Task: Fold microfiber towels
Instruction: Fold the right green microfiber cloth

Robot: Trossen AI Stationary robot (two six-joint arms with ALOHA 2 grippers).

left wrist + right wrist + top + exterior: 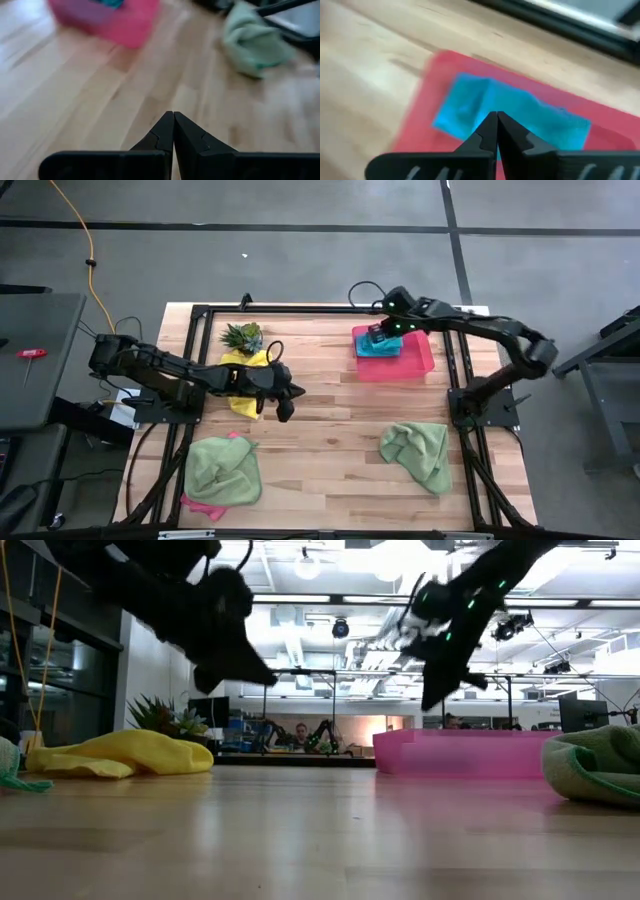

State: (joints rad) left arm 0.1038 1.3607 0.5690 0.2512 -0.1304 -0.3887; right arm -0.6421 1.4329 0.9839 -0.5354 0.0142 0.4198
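Your right gripper (378, 336) hovers over the teal towel (378, 345), fingers pinched together on nothing; that towel lies folded flat in the tray (420, 358), directly beneath the fingertips.

Your left gripper (284, 409) is also clenched empty, above bare table (330, 430). The yellow towel (240, 380) lies crumpled just behind its fingers, beside the plant (243, 335).

One green towel (418, 450) is heaped well ahead of the left fingers, toward the right arm's base. The other green towel (224, 468) sits bunched on the pink towel (203, 505), which barely peeks out.

Handling, as I judge it: all are light, limp and fuzzy; they will sag and drag rather than slide. Take a corner or free edge, not the middle of a heap. Pinch low so you catch one layer only.
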